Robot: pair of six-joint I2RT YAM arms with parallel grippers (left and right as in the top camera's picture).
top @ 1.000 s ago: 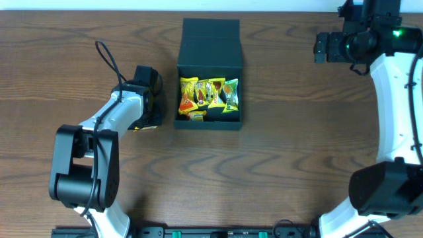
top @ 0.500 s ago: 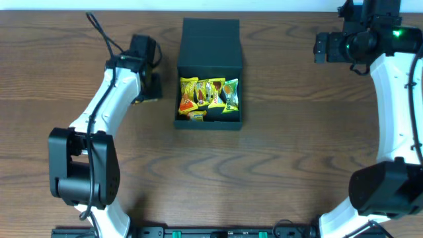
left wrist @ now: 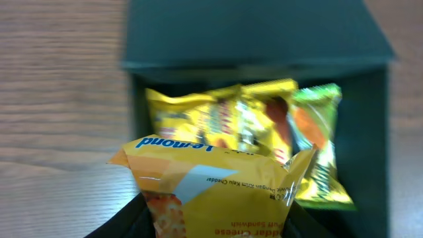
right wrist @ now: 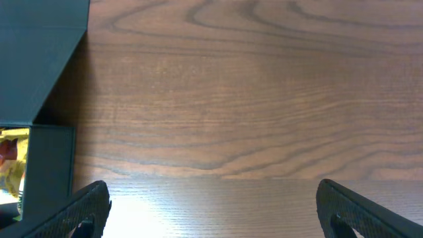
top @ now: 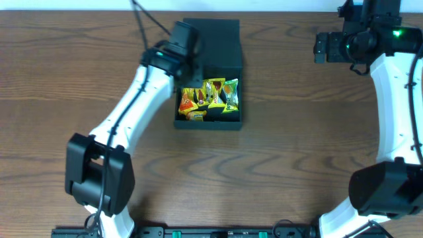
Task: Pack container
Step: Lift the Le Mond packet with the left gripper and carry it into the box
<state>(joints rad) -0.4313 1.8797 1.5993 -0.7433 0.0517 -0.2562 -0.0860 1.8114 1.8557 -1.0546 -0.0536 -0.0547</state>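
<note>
The container (top: 234, 119) is a dark teal box with its flap lid (top: 210, 39) folded open at the back. Several bright snack packets (top: 208, 96) lie inside it. My left gripper (top: 186, 61) hovers over the box's back left corner. In the left wrist view it (left wrist: 215, 225) is shut on a yellow cheese snack packet (left wrist: 218, 188), held above the packets in the box (left wrist: 244, 122) and the box's wall (left wrist: 370, 132). My right gripper (right wrist: 221, 211) stands wide open over bare wood, well right of the container (right wrist: 39, 59).
The wooden table (top: 297, 152) surrounds the box. My right arm (top: 396, 99) runs down the right edge, its wrist (top: 350, 46) at the back right. My left arm (top: 125, 119) stretches diagonally from the front left to the box.
My left arm has swung from the table left of the box up and rightward, carrying the yellow packet over the box's back left corner. The right arm has not moved.
</note>
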